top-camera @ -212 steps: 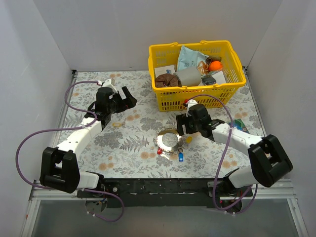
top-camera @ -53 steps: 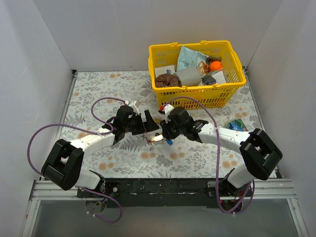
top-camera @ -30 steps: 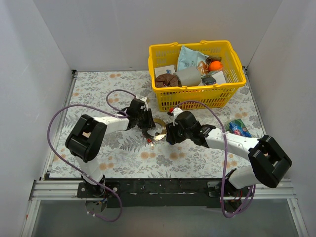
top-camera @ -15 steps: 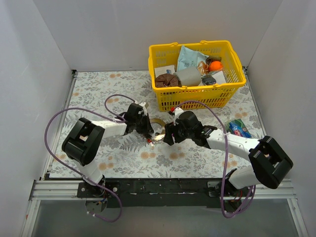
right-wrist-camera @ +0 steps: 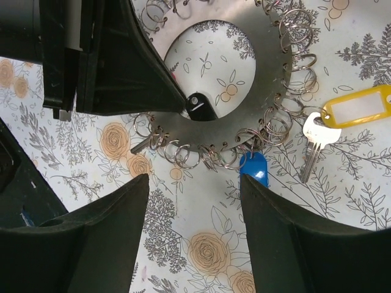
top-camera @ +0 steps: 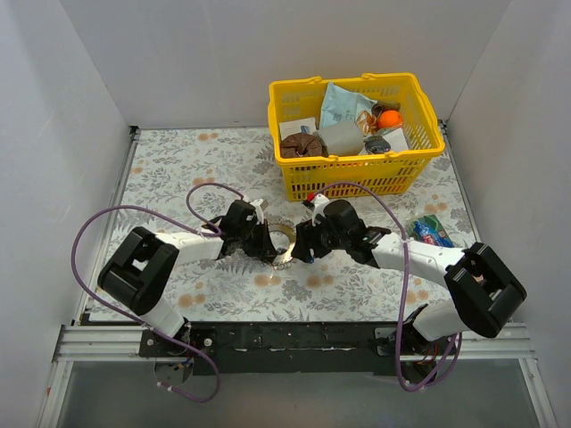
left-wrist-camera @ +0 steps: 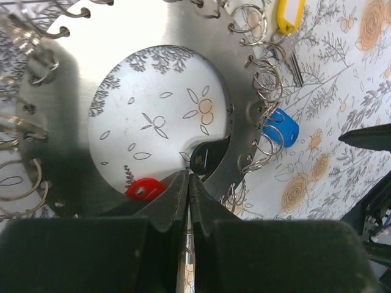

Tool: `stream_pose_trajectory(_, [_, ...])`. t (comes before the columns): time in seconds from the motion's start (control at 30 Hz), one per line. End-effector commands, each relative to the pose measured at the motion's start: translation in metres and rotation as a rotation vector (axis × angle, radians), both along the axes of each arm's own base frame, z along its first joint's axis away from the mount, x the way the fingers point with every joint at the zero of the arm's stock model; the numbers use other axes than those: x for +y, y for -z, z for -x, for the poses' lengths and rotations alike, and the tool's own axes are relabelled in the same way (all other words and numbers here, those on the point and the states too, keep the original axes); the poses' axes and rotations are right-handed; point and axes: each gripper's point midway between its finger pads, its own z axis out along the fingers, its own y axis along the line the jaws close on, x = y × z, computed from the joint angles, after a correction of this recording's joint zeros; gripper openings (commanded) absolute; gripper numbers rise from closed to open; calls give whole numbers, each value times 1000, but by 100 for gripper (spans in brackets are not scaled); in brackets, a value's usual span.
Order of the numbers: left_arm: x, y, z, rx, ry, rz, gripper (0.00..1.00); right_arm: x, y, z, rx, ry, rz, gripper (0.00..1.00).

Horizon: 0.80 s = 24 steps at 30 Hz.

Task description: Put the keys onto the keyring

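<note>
A lab test booth is showing. Behind and beside the yellow plastic lattice basket [top-camera: 357, 178], plain white panel walls [top-camera: 223, 53] are standing.

- No word, number or brand can be read.
- Yellow tag [right-wrist-camera: 357, 105], just beside the keyring [right-wrist-camera: 272, 79]: its white label is blank.
- Packets [top-camera: 343, 102] in the basket [top-camera: 343, 183] beyond the keyring: print too small to read.

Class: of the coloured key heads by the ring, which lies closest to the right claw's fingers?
The blue key head, just beyond one finger of the right claw; the yellow tag lies farther off.
</note>
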Motion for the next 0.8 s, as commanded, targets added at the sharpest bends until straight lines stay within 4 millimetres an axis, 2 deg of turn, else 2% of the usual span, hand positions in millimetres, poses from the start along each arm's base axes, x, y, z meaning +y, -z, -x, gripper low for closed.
stream_pose_trajectory(0.0, [-11,-19,7,-58,80,44,0,8,-10,0,-15,-21,-64,69])
stream_pose_trajectory(0.1, [-8,-24,2,-103,80,26,0,7,-9,1,-13,-22,-63,69])
stream_pose_trajectory(0.27, [2,-44,-21,-187,-14,-24,0,5,-6,6,-3,-30,-64,68])
stream_pose_trajectory(0.4, [0,-61,-32,-221,-54,-7,11,3,1,11,-1,-57,-55,68])
stream_pose_trajectory(0.47, [-3,-69,-35,-235,-55,11,20,0,4,10,-15,-60,-30,67])
stream_pose_trajectory(0.53, [-6,-73,-35,-233,-57,31,35,-6,8,7,-29,-43,18,65])
stream_pose_trajectory(0.63, [-7,-76,-36,-226,-67,41,47,-14,10,3,-84,-36,87,64])
stream_pose_trajectory(0.67, [-7,-77,-36,-226,-70,45,58,-13,8,1,-114,-50,106,64])
stream_pose_trajectory(0.73, [-6,-83,-37,-229,-74,71,70,-17,9,-2,-154,-48,161,64])
stream_pose_trajectory(0.77, [-4,-82,-33,-215,-79,84,81,-13,6,0,-171,-60,172,64])
